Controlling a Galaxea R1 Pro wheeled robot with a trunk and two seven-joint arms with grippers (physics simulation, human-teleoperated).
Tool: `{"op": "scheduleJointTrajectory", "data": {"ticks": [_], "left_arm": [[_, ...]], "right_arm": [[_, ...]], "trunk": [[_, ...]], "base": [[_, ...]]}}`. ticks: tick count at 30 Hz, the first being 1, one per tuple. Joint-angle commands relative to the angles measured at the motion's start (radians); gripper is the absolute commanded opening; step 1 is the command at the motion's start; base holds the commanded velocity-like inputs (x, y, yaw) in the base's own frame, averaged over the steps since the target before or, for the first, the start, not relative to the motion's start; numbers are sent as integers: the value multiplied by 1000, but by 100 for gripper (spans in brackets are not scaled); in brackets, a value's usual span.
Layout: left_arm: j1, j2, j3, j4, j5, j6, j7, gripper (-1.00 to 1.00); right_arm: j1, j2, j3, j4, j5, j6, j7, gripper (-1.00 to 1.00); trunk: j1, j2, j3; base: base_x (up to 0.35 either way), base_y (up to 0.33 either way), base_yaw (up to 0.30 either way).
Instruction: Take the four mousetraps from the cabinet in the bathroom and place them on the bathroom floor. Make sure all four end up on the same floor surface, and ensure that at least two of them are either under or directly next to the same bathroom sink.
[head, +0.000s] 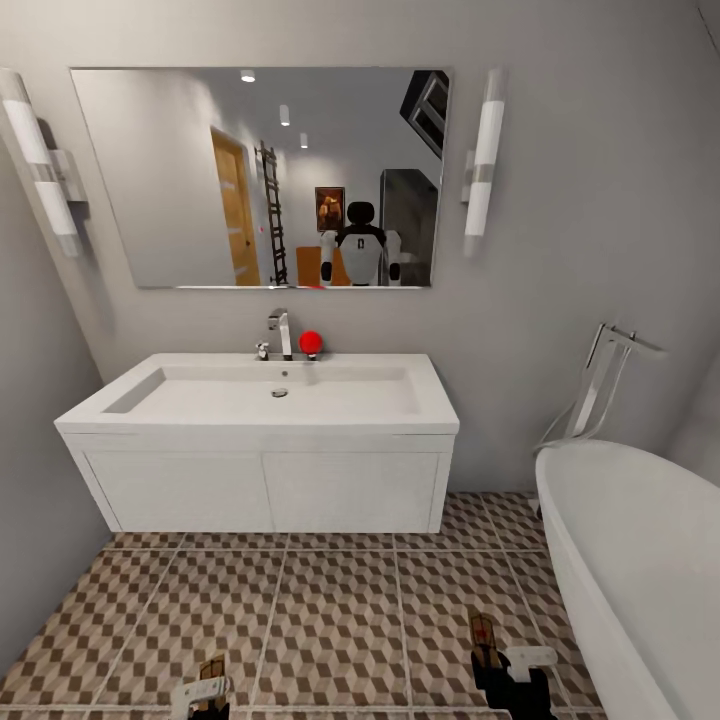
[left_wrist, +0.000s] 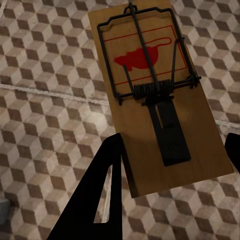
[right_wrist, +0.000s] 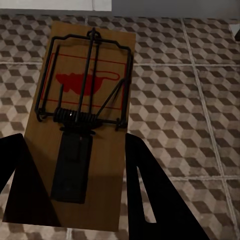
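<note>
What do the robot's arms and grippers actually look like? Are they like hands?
Not like hands. Each gripper is a plain two-finger clamp. In the wrist views the left gripper and right gripper have flat, matte black fingers, wedge-shaped, one with a narrow triangular cut-out. From the head camera, white casing tops the black parts. No cables or markings are visible.

Even soft light, dim wrist views

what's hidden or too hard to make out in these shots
- Left pincer: head view, cut off by the bottom edge; its mousetrap is too small for detail.
- Mousetrap in the right pincer: right wrist view, dark shadow covers the left part of its near end.
- Floor under the sink: head view, hidden by the vanity.
- Bathtub: cut off by the right edge.
</note>
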Motion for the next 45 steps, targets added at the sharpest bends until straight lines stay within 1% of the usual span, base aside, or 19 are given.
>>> {"op": "scheduleJointTrajectory", "data": {"ticks": [1,4,14,33,37,39,45], "left_arm": [[-1,0,-9,3,3,-5,2,-100],[-1,0,-9,3,3,-5,2,-100],[-1,1,-9,3,2,-4,2,-100],[-1,5,-8,-2,1,-5,5,-100],[-1,24,-5,-63,1,-4,4,-100],[-1,32,-5,-128,1,-1,5,-100],[-1,35,-10,-303,0,30,7,-100]], "right_arm": [[-1,0,1,1,-6,-3,3,-100],[0,-1,1,1,-6,-3,3,-100],[-1,0,1,0,-6,-3,3,-100],[-1,0,1,0,-6,-3,3,-100],[-1,0,1,1,-6,-3,3,-100],[-1,-1,1,0,-6,-3,3,-100],[-1,-1,1,1,-6,-3,3,-100]], "trunk": [[0,-1,-1],[0,-1,-1],[38,-71,-33],[111,-204,-121],[126,-232,-140],[134,-246,-149],[157,-288,-178]], "base": [[0,0,0],[0,0,0],[0,0,0],[0,0,0],[0,0,0],[0,0,0],[0,0,0]]}}
